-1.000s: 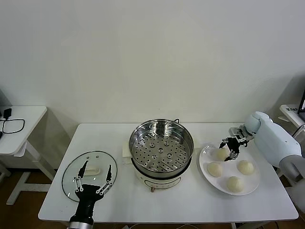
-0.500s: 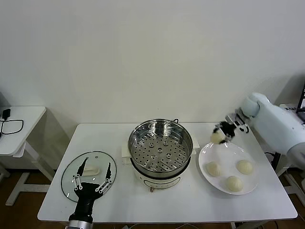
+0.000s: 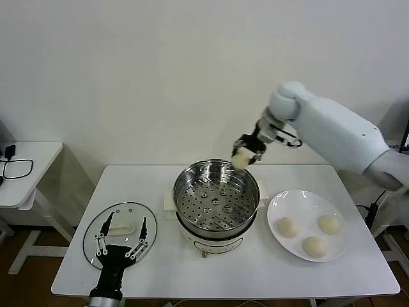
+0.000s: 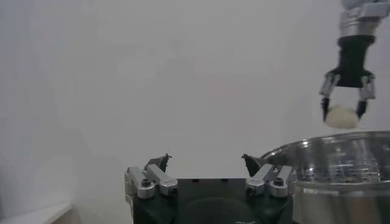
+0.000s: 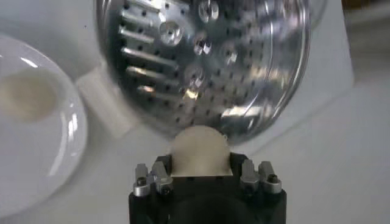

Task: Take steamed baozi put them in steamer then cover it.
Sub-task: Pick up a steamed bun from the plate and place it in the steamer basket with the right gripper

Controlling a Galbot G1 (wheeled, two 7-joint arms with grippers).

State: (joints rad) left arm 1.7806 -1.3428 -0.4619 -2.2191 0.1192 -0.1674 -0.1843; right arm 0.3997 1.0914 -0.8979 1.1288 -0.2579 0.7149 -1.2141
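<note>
Nearest to you, the left gripper (image 3: 119,241) is held well up at the front of the table (image 3: 255,275), right over the cover (image 3: 102,240). Its fingers are spread wide and hold nothing. The glass cover lies flat on the table under them, with its white handle (image 3: 121,228) showing between the fingers. Only the head view shows you this cover. The left wrist view looks out flat between its own two open fingers (image 4: 155,181) and sees none of it.

Beside that gripper, toward the middle of the table, stands the steamer (image 3: 216,198) on its white base. Its tray of holes has nothing on it. On the far side of the steamer from the left gripper sits a white plate (image 3: 300,206) with three steamed baozi (image 3: 314,246) on it.

Farther back, the right gripper (image 3: 246,153) is squeezed shut on a fourth bun (image 3: 241,159). It hangs in the air above the back rim of the steamer, not touching it. The right arm (image 3: 332,131) reaches in from the right side, bent down at the wrist, so the fingers point down.

The right wrist view shows you what the head view hides: the bun (image 5: 200,152) sits snug between the fingers, and the tray (image 5: 207,61) lies right below and ahead of it. The left wrist view shows this gripper (image 4: 345,109) from the side, holding the bun just above the steamer's rim (image 4: 329,149).
</note>
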